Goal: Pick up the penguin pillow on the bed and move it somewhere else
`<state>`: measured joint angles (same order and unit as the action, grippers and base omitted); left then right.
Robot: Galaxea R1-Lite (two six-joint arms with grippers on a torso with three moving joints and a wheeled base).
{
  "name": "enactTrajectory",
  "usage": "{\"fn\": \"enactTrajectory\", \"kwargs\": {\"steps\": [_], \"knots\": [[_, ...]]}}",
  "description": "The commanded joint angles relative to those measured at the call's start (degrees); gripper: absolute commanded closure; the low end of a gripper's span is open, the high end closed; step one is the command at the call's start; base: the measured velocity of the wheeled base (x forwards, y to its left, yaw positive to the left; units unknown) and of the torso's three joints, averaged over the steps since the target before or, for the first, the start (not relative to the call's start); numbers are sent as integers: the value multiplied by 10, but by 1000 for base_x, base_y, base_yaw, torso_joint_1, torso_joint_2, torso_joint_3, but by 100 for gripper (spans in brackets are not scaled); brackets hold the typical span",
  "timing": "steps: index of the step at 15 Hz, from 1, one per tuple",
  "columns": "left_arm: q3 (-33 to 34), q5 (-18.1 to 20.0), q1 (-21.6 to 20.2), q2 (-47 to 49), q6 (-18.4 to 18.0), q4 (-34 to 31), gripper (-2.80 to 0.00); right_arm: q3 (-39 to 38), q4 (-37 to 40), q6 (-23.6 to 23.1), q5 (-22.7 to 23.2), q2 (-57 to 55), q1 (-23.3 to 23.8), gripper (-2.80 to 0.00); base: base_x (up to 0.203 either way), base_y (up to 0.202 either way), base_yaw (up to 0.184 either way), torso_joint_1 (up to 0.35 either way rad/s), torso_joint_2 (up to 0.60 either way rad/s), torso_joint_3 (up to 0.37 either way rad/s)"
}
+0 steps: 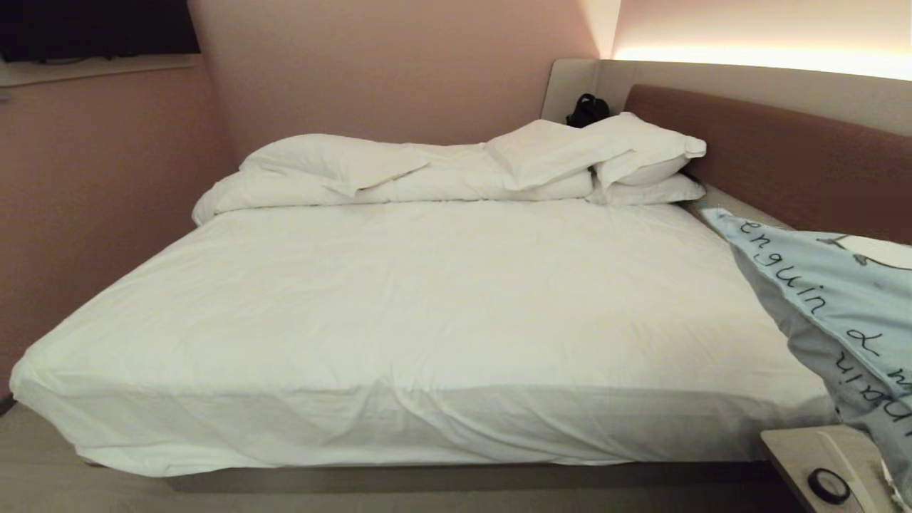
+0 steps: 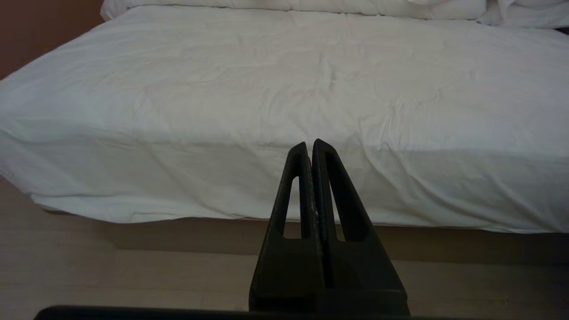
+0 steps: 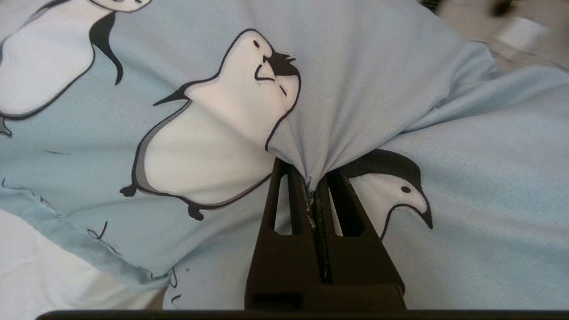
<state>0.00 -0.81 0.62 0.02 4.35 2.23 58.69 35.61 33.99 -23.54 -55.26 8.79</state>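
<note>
The penguin pillow is light blue with black handwriting and hangs in the air at the right side of the bed, off the white sheet. In the right wrist view its penguin print fills the picture, and my right gripper is shut on a bunched fold of its fabric. The right arm itself is outside the head view. My left gripper is shut and empty, held low in front of the bed's near edge.
Plain white pillows and a folded duvet lie at the far end by the brown headboard. A black object sits behind them. A bedside table with a black ring stands at the lower right.
</note>
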Motion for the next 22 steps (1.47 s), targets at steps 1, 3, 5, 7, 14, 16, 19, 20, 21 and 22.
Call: {"fn": "enactTrajectory", "kwargs": {"steps": [1,3,5,7,14,16,19,20,21,22], "knots": [[0,0,0,0,0,0,0,-22,2,2,-35,35,1,0,-193,0,2,-2,6,2],[0,-1,0,0,0,1,0,-55,2,2,-65,67,1,0,-129,0,5,-4,1,9],[0,0,0,0,0,1,0,-75,2,2,-94,99,1,0,0,0,0,0,0,0],[0,0,0,0,0,1,0,-104,4,1,-139,142,1,0,0,0,0,0,0,0],[0,0,0,0,0,1,0,-155,11,0,-254,224,1,0,0,0,0,0,0,0],[0,-1,0,0,0,1,0,-152,10,0,-256,220,1,0,0,0,0,0,0,0],[0,-1,0,0,0,1,0,-147,10,1,-261,222,1,0,0,0,0,0,0,0],[0,0,0,0,0,1,0,-146,10,1,-273,220,1,0,0,0,0,0,0,0],[0,0,0,0,0,0,0,-145,8,1,-285,219,1,0,0,0,0,0,0,0],[0,0,0,0,0,1,0,-145,7,1,-292,218,1,0,0,0,0,0,0,0]]}}
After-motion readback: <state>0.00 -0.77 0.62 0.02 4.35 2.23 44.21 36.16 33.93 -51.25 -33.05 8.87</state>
